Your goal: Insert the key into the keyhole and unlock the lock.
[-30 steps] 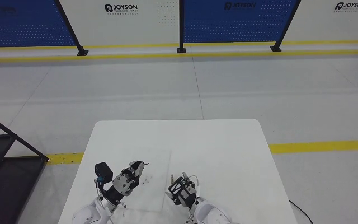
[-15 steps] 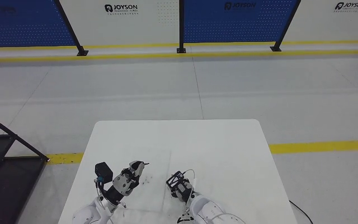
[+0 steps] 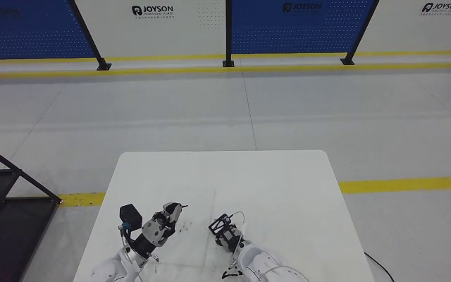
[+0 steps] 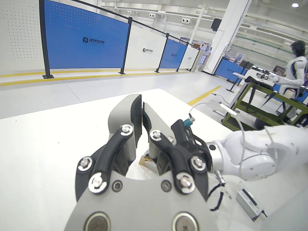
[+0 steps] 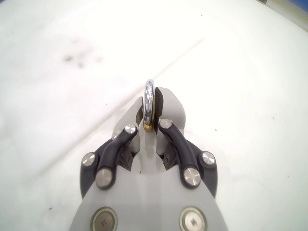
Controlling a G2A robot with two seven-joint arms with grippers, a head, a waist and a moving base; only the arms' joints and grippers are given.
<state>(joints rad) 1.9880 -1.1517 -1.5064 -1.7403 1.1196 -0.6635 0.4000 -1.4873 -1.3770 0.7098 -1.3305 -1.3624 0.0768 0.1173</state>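
**Lock clamped on the right, key pinched on the left, the 2 apart**

Your right end effector point(image 5: 151, 96) is closed down onto the lock point(image 5: 148, 114). Its 2 fingers point(image 5: 172, 106) squeeze the lock from either side. The chrome shackle stands out past the fingertips and the brass body sits deeper between them. You cannot tell from these views whether the lock touches the surface point(image 3: 282, 183) beneath it.

Your left end effector point(image 4: 142, 103) has its 2 ribbed pads point(image 4: 136, 111) pressed together, with only a sliver of gap between them. From above, a thin dark piece, the key point(image 3: 183, 206), sticks out past its tips and points to the right.

The 2 end effectors sit side by side near the robot's edge of the white surface. They are apart, so the key is clear of the lock.

Further out, dark smudges point(image 5: 72, 58) mark the surface near the left end effector. A thin straight line point(image 5: 178, 54) runs across the surface ahead of the lock. A small silver box point(image 4: 250, 203) with a black cable lies on the surface beside the right arm.
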